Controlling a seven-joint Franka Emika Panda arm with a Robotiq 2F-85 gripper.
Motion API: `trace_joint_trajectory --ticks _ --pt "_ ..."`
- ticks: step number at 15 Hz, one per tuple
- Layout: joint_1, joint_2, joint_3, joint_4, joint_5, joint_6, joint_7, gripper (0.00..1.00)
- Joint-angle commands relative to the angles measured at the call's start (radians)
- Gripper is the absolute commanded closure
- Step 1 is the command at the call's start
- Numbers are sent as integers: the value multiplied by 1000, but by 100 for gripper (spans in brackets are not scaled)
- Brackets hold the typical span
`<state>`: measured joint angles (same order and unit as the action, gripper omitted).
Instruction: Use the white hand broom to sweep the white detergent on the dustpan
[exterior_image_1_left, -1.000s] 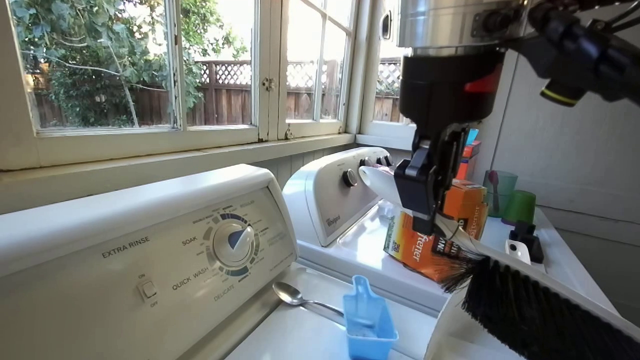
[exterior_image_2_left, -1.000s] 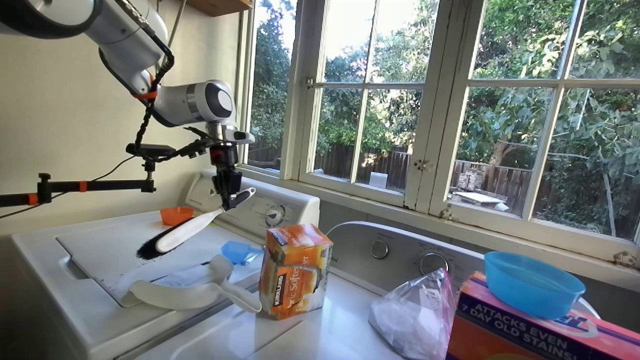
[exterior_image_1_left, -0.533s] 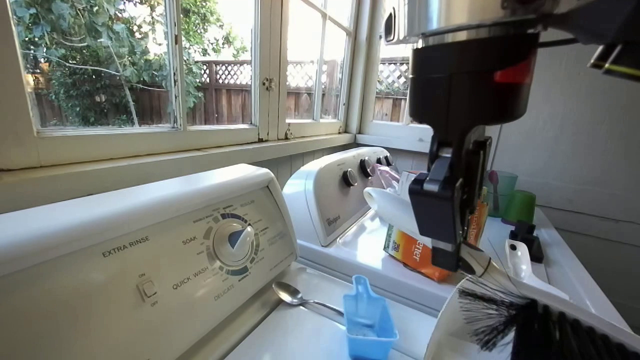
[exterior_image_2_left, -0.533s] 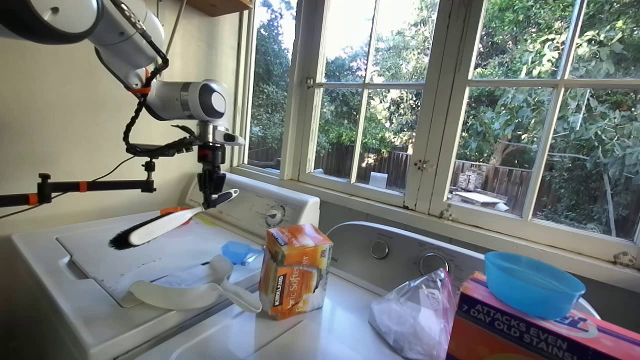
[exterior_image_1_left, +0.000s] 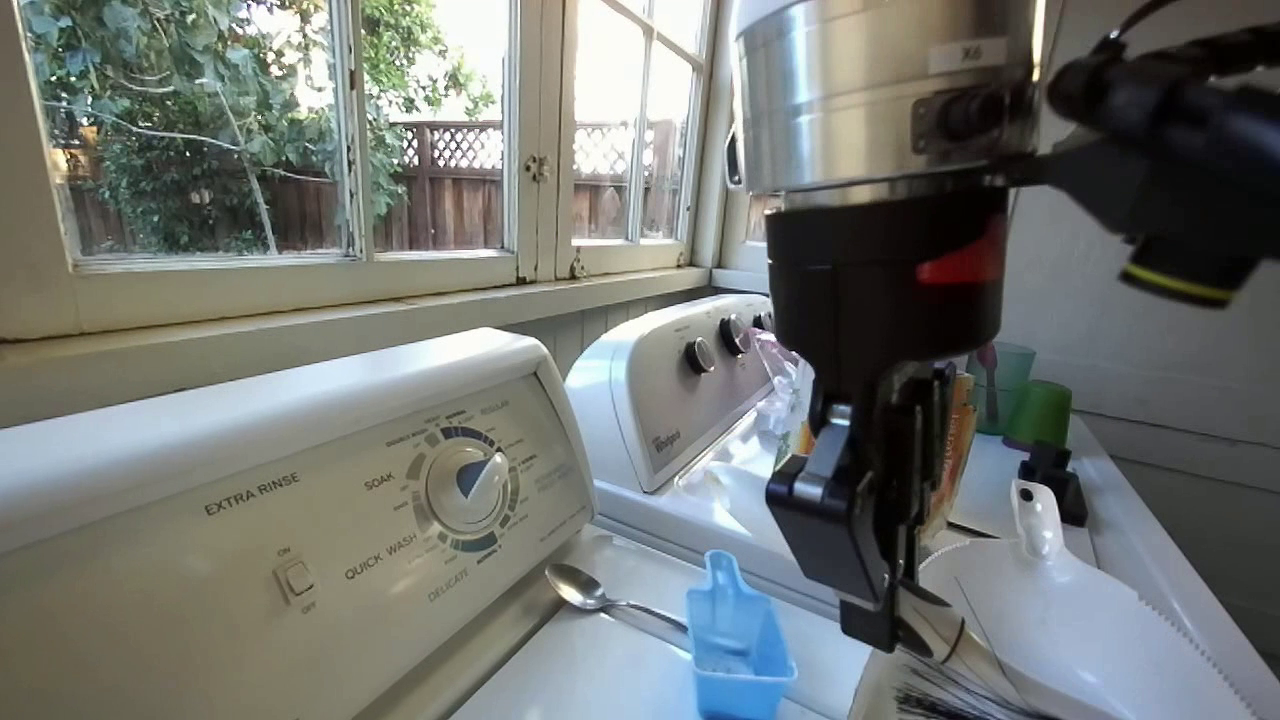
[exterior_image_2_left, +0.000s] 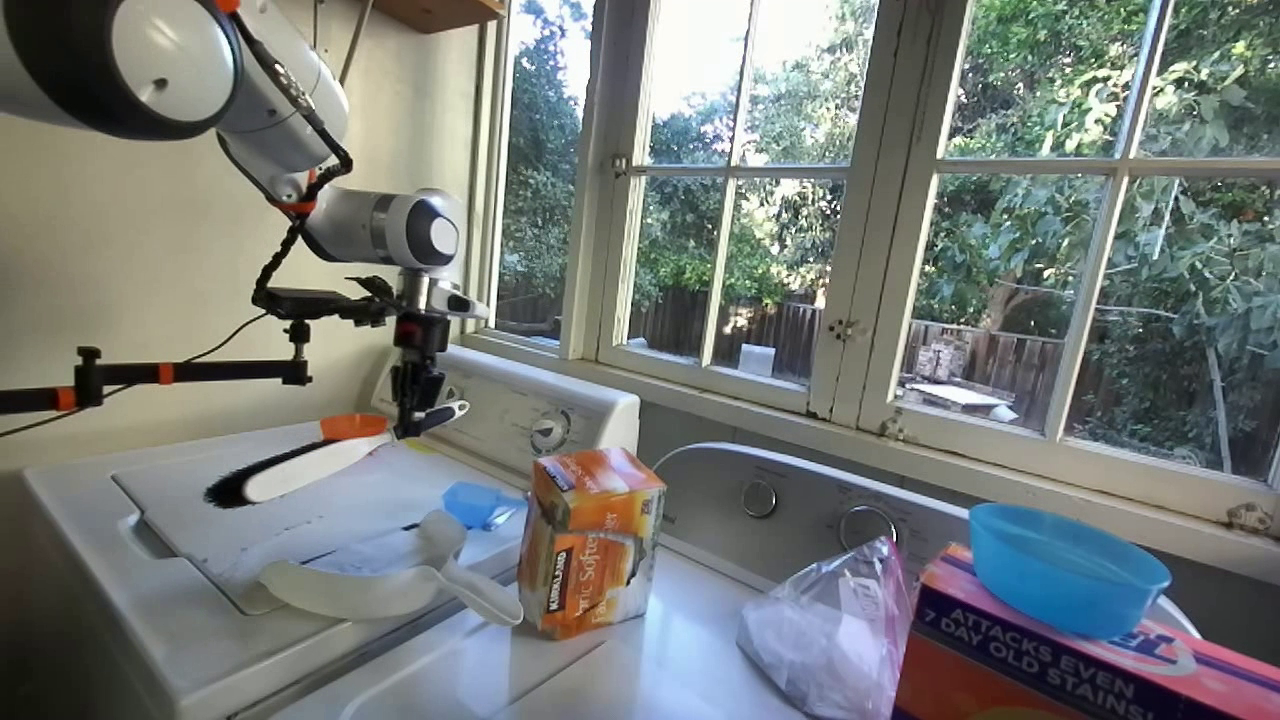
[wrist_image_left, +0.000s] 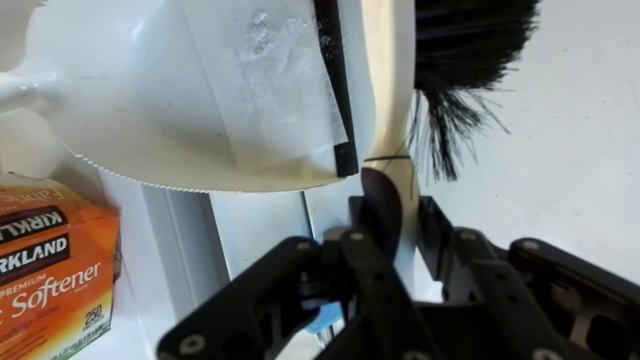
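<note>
Paned windows (exterior_image_2_left: 880, 250) rise behind the white washer (exterior_image_1_left: 220, 590), lettered EXTRA RINSE and SOAK, and its Whirlpool neighbour (exterior_image_1_left: 655, 400). Over the washer I grasp the white hand broom (exterior_image_2_left: 315, 468) by its handle (exterior_image_2_left: 446, 413), my gripper (wrist_image_left: 397, 220) clenched tight. Its long axis slants, bristled head (exterior_image_2_left: 230, 488) toward lower left in an exterior view; in the wrist view it runs beside the white dustpan (wrist_image_left: 150, 115), bristles (wrist_image_left: 470, 45) facing away. The orange box (wrist_image_left: 65, 285) reads KIRKLAND, Softener, 250. White specks (wrist_image_left: 258, 31) dot the dustpan.

Blue bowl (exterior_image_2_left: 1068, 572) sits atop box w/ "7 DAY OLD STAINS" txt (exterior_image_2_left: 1020, 668). Kirkland fab. softener box (exterior_image_2_left: 590, 545) stands on Whirlpool mach. (exterior_image_1_left: 685, 412) Metal spoon (exterior_image_1_left: 588, 594) lies just beside blue scoop (exterior_image_1_left: 738, 645).
</note>
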<state>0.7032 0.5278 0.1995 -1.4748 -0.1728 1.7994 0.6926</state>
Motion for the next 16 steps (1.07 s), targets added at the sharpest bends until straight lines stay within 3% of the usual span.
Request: trace_joint_trajectory --ticks 1,16 --pt "-5 23 5 42 46 -42 -13 93" --pt "-26 -102 16 -110 11 -133 -145 93"
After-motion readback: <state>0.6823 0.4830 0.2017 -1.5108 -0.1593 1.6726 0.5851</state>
